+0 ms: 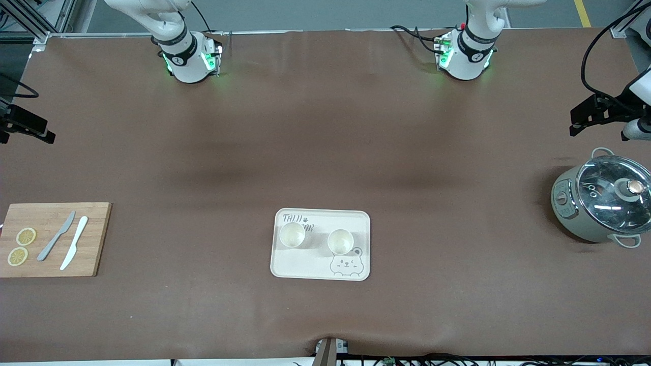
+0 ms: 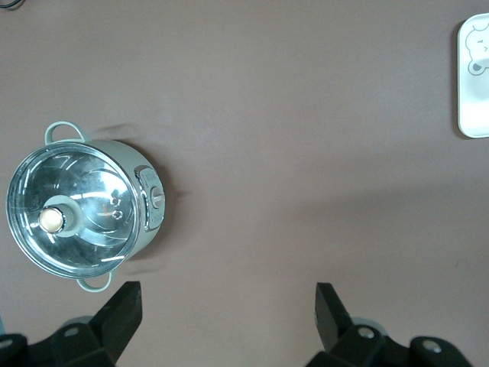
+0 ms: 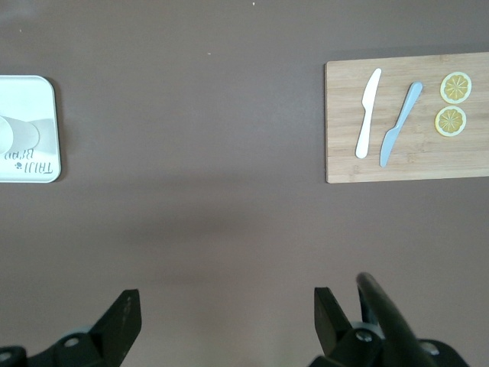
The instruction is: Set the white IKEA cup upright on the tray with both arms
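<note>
Low in the middle of the front view sits the tray, bear face on its near corner toward the left arm's end. Two white cups stand on it, mouths up. One cup is just above the bear. The other cup is beside it toward the right arm's end, a touch farther from the camera and covering part of the lettering. The two are apart, not touching.

At about the same height in the frame, at the right arm's end, lies a board. On it are a grey knife, a white knife and two lemon slices. Up a little at the left arm's end stands a pot under a glass lid.

Now the hands. The left gripper hangs over bare table beside the pot, fingers spread wide with nothing between them. The right gripper hangs over bare table between board and tray, its fingers also wide apart and empty. Both are well clear of the tray, and both arms wait.

At the top of the frame, the right arm's base and the left arm's base glow green.
</note>
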Controlling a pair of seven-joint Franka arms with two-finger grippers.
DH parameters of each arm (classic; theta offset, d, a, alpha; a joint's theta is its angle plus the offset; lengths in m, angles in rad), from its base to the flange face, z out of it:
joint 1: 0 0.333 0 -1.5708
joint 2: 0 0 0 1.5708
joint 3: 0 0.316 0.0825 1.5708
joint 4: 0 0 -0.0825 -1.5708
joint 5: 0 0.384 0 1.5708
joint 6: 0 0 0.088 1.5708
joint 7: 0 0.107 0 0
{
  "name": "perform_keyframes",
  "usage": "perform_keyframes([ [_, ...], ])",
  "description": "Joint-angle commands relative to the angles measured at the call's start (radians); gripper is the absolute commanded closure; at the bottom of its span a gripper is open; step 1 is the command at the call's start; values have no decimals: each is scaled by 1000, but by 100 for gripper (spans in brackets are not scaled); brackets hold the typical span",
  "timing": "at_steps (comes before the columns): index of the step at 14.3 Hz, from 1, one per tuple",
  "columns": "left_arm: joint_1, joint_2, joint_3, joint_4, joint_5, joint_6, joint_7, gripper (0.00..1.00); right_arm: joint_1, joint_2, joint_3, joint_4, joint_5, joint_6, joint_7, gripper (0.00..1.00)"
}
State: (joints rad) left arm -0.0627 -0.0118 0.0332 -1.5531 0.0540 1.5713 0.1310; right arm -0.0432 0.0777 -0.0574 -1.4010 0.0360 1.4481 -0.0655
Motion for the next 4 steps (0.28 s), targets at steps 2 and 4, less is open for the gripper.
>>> perform_keyframes([
  [2,-2,0,-3,7,21,-11,9,0,-18,-62,16,-70,-13,21,-16,0],
  [4,0,0,-3,7,21,-11,6,0,-17,-64,16,-70,-13,18,-16,0],
])
